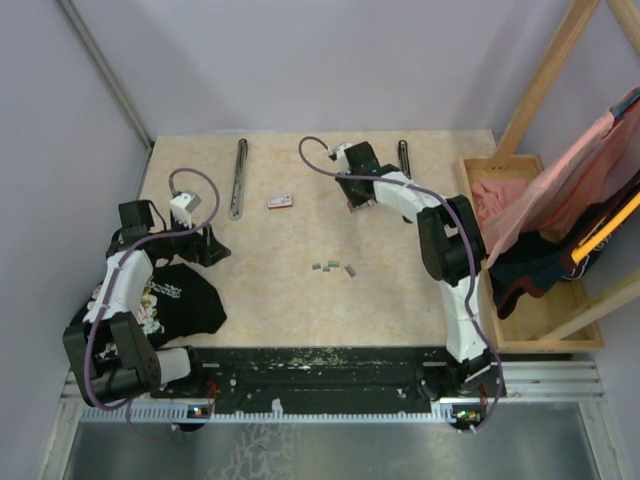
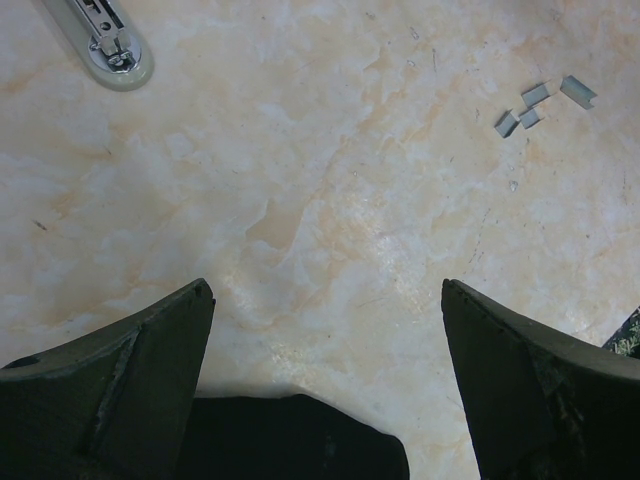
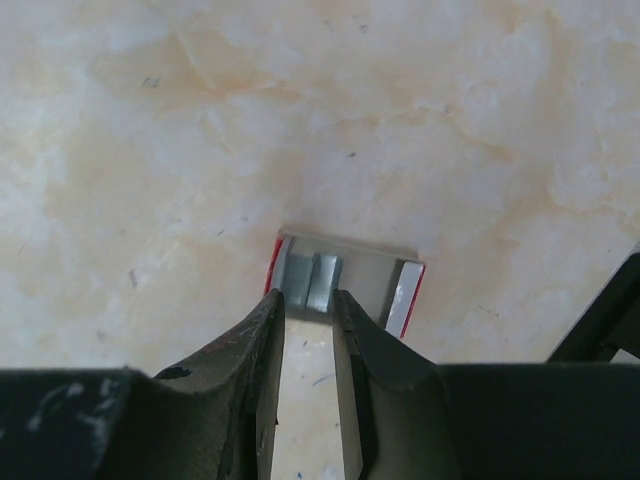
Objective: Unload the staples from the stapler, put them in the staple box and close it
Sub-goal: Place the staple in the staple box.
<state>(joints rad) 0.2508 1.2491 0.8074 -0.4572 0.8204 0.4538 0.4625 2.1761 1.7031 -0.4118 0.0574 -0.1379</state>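
Your right claw (image 3: pixel 308 298), tips slightly apart over the red-edged tray (image 3: pixel 370 272), looks to be dropping a staple block (image 3: pixel 321 280) into it.

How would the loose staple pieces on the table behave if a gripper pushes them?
The staples are tiny and lie flat, so they would probably slide, not roll. They are separate short pieces, so a push likely scatters them.

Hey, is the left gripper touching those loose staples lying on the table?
Apart. The left wrist view shows the loose staples lying well beyond the open left gripper, with bare table between them.
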